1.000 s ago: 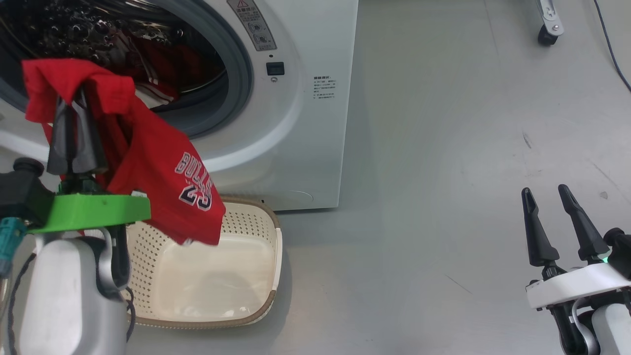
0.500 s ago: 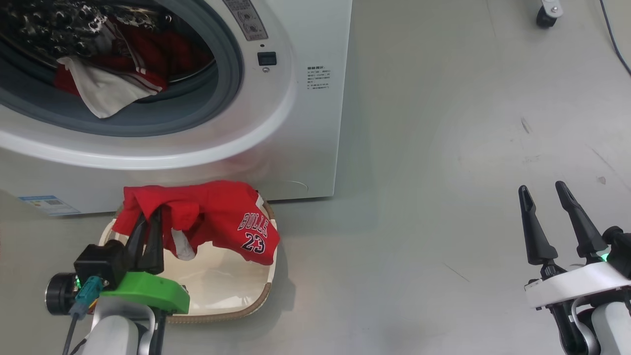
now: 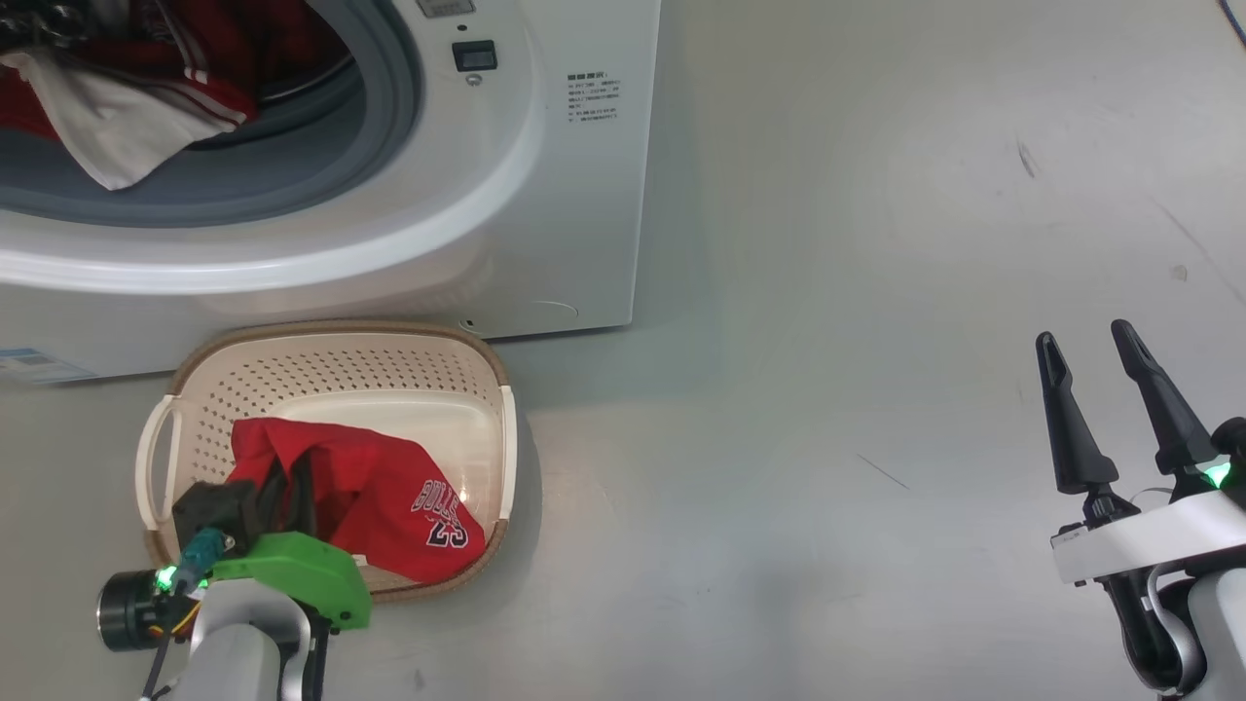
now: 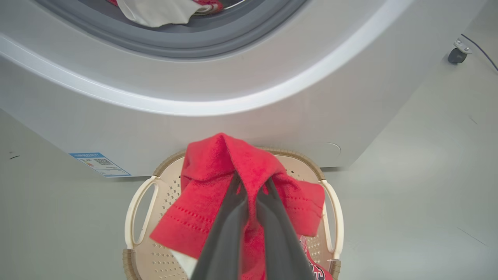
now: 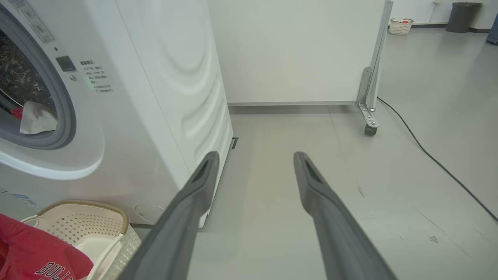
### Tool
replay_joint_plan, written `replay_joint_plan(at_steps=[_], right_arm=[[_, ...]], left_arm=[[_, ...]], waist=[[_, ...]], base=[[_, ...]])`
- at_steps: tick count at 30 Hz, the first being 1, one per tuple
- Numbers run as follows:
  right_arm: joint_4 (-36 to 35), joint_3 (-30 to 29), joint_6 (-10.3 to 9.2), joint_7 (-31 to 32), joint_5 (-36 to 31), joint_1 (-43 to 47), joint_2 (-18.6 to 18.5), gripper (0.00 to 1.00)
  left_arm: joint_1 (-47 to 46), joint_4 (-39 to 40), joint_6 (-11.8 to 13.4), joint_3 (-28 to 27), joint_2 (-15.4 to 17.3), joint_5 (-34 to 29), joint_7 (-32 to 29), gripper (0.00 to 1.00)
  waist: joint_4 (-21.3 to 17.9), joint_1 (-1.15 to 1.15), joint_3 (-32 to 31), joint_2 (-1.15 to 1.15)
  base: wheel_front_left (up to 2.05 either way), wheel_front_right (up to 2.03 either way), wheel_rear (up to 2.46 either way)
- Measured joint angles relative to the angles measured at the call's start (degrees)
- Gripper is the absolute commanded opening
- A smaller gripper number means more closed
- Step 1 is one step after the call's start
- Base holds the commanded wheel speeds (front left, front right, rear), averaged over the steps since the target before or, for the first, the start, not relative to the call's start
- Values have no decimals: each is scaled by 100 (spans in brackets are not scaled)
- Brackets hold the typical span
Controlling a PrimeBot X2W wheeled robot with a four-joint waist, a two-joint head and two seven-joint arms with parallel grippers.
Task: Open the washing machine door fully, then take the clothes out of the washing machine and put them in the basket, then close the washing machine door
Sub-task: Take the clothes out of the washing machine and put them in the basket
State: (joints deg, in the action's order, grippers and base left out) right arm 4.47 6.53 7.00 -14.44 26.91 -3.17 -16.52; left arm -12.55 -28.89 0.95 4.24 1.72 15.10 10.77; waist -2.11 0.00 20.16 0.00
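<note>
While the left claw [image 3: 289,469] is clenching the red jersey [image 3: 389,506] inside the basket [image 3: 341,375], the right claw [image 3: 1083,336] is hanging released.
Head view: the soft jersey is lying crumpled in the cream perforated plastic basket with its brown woven-look rim, standing on the smooth grey floor [image 3: 827,389] just before the white washing machine [image 3: 565,214], where a red-and-white garment [image 3: 117,136] is spilling over the grey rubber seal [image 3: 380,127]. Left wrist view: two dark tapered fingers [image 4: 225,233] are pinching a peaked fold of red knit. Right wrist view: the long fingers are standing wide apart beside the machine's ribbed side.
</note>
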Motion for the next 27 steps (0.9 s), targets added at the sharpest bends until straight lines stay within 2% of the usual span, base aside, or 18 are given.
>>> replay_joint_plan(at_steps=[9,16,27], right_arm=[[-96,8,0,0,132,-254,-164,100],[-111,-13,0,0,191,-351,-240,100],[-121,-7,0,0,233,-461,-307,100]], left_arm=[[-749,-723,286,-62,-4,79,-141,0],[-1239,-1124,337,-74,-5,207,-216,0],[-1510,-1842,438,-265,-21,648,-182,0]], waist=[[-246,0,534,0],[-385,0,874,0],[-470,0,1140,0]], base=[[0,0,0],[0,0,0],[0,0,0]])
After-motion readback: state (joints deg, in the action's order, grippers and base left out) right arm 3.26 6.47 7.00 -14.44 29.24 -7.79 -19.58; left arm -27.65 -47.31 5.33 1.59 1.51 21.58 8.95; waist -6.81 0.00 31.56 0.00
